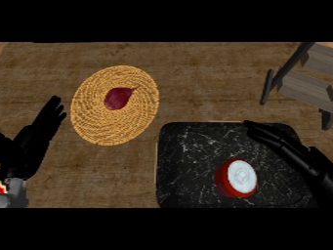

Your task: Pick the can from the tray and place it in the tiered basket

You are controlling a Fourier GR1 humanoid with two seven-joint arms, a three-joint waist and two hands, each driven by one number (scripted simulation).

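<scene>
The can (237, 178) was found upright on the black tray (187, 156) at lower right, just left of the right hand (306, 157), whose fingers (270, 135) were stretched open, nothing grasped; the left hand (31, 139), open too, was seen farther off.

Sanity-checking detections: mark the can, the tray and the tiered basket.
can (237, 177), head view, on its white top.
tray (187, 161), head view, bare black surface left of the can.
tiered basket (309, 89), head view, on its lower shelf.
</scene>
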